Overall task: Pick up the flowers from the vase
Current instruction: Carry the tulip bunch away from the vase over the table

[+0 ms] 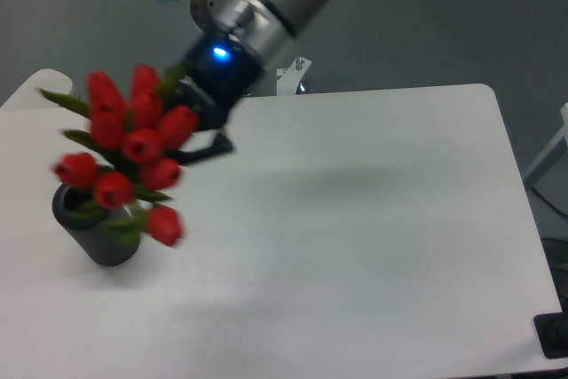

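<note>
Nearest the camera: bare white table (355, 290) with rounded corners, smooth top, faint soft shadows across it.

Left side: matte dark grey cylindrical vase (96, 232), upright on the table, thick-walled, its mouth partly hidden behind leaves.

In front of and above the vase: bunch of red closed tulip buds with green stems and narrow leaves (133, 157). Blurred. Buds spread wider than the vase. Lowest bud is just right of the vase in this view; whether the stem ends are clear of the mouth cannot be told.

Behind the bunch: black two-finger gripper (191, 122) on the grey arm, a blue light lit on its wrist. One finger shows to the right of the buds; the grasp itself is masked. The bunch hangs off it clear of the table, so it reads as clamped on the stems.

Judgement: lift in hand, nearly complete. To do it well, keep rising during the sideways travel to the right until the stems are plainly above the rim, or trailing leaves may tip the vase. Steady pace; the heads look floppy.

Far: white arm pedestal (257, 59) at the table's back edge, grey floor beyond.
</note>
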Controlling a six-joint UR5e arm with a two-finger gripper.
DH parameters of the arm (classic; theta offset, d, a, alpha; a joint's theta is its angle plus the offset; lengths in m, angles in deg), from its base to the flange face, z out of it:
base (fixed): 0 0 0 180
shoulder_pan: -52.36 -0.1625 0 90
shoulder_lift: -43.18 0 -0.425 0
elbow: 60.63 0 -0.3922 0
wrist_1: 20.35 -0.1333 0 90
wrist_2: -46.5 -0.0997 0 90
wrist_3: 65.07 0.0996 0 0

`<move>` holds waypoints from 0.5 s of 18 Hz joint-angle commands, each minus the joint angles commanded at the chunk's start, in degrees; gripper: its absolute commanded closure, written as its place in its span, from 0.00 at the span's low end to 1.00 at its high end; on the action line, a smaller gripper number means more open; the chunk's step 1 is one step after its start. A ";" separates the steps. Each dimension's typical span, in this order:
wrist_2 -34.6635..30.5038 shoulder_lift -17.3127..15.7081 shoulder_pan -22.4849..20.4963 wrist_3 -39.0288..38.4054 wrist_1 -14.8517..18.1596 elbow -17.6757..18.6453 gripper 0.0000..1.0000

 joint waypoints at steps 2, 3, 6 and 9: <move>-0.09 1.76 -1.50 1.76 0.00 -1.14 0.71; -0.26 2.12 -2.38 2.73 0.00 -1.15 0.71; -0.53 4.13 -3.79 6.07 0.09 -1.76 0.71; -0.53 5.89 -5.37 10.19 0.09 -1.76 0.72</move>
